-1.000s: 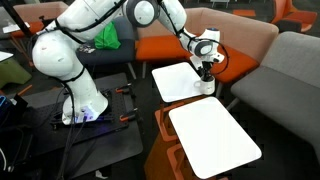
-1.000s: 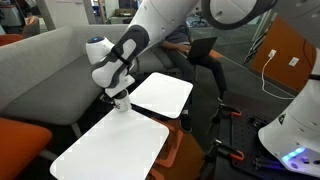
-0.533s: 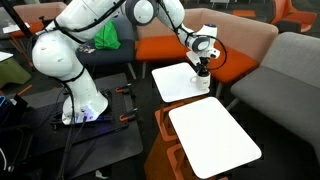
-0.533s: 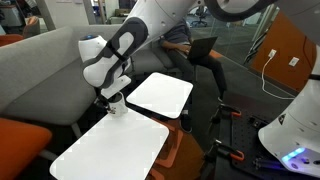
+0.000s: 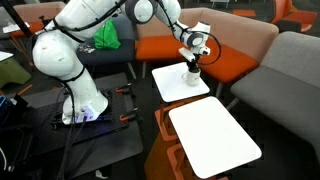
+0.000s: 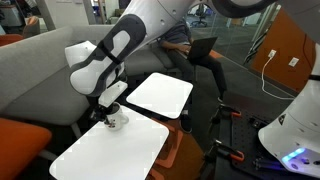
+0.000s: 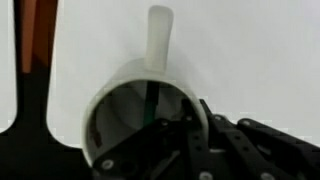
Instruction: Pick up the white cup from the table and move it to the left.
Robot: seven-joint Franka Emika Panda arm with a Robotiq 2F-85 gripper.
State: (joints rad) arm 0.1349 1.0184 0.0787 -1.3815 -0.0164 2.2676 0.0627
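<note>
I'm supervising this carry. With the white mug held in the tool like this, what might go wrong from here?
The tool pinches only one wall of the small white mug with a side handle, a finger inside it, so it may tilt or slip.
The mug is close to the edge of the white square tabletop; a drop there could send it off.

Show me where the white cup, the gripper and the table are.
white cup (image 7: 160,35): wrist view, on its handle.
gripper (image 6: 112,113): in an exterior view, midway between the fingertips, at the cup's rim.
table (image 6: 105,155): in an exterior view, on the bare white top.
</note>
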